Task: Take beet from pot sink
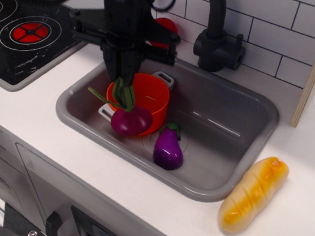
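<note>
The magenta beet (131,120) hangs from my gripper (124,82) by its green leaf stalks. It is in front of the orange pot (148,97), outside it, above the near left part of the grey sink (223,137). The gripper's black fingers (116,68) are shut on the stalks just over the pot's front rim. The pot stands in the sink's left half, its front handle partly hidden behind the beet. The pot looks empty.
A purple eggplant (168,148) lies in the sink right of the beet. A red tomato ball (167,25) sits behind the gripper on the counter. A black faucet (217,33) stands behind the sink. A bread loaf (253,191) lies at right, a stove (25,29) at left.
</note>
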